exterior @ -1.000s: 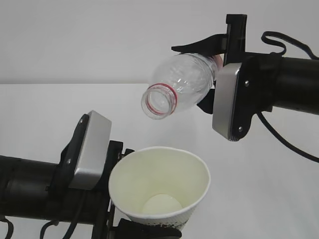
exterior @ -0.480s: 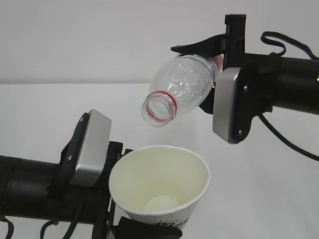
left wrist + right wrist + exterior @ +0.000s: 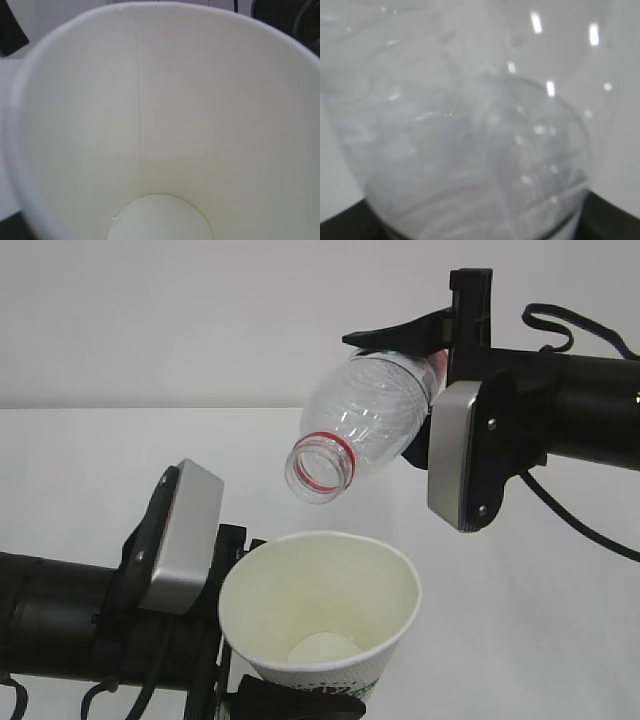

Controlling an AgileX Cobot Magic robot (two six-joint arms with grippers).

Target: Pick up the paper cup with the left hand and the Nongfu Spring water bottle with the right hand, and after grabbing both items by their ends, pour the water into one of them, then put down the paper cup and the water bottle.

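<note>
A lab-like robot test setup: a bare white table (image 3: 90, 450) against a plain grey wall (image 3: 200, 310).

open gap between bottle mouth (image 3: 320, 468), cup rim (image 3: 320, 542)

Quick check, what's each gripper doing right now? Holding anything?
Left gripper: closed on the paper cup, holding it upright.
Right gripper: closed on the water bottle, which is tilted mouth-down above the cup.

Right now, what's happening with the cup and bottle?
Left end effector holds paper cup. Right end effector holds bottle, tilted, mouth above cup. No stream visible. Nothing between.
</note>
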